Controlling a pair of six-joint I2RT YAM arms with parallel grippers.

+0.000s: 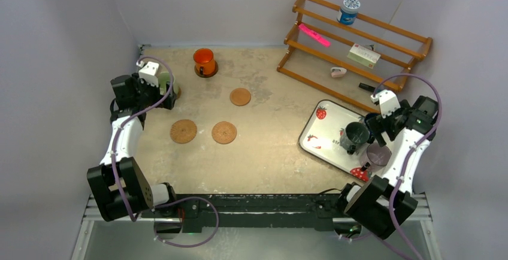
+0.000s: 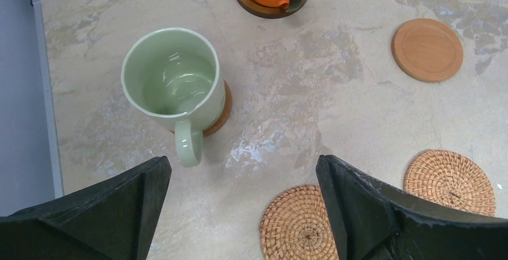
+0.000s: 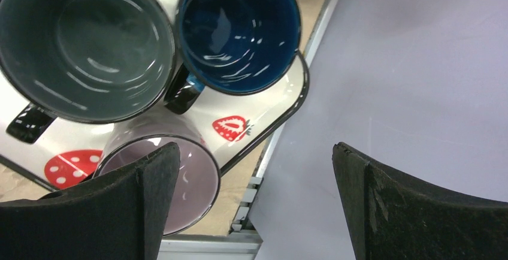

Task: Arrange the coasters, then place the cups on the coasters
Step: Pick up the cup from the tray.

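The pale green cup (image 2: pixel 174 83) stands on a brown coaster (image 2: pixel 220 111), just ahead of my open left gripper (image 2: pixel 242 212), handle pointing at it. At the back an orange cup (image 1: pixel 203 61) sits on a dark coaster (image 2: pixel 263 11). A smooth wooden coaster (image 1: pixel 240 96) and two woven coasters (image 1: pixel 183 131) (image 1: pixel 224 132) lie bare. My right gripper (image 3: pixel 256 206) hangs open over the tray's corner; its left finger overlaps the purple-grey cup (image 3: pixel 191 176). The dark grey cup (image 3: pixel 84 44) and dark blue cup (image 3: pixel 239 29) stand on the tray too.
The white strawberry-print tray (image 1: pixel 323 129) lies at the right. A wooden rack (image 1: pixel 359 41) at the back right holds a blue-and-white tub (image 1: pixel 348 9), a pink item and a box. Grey walls close in on the left (image 2: pixel 24 92) and right (image 3: pixel 419 62).
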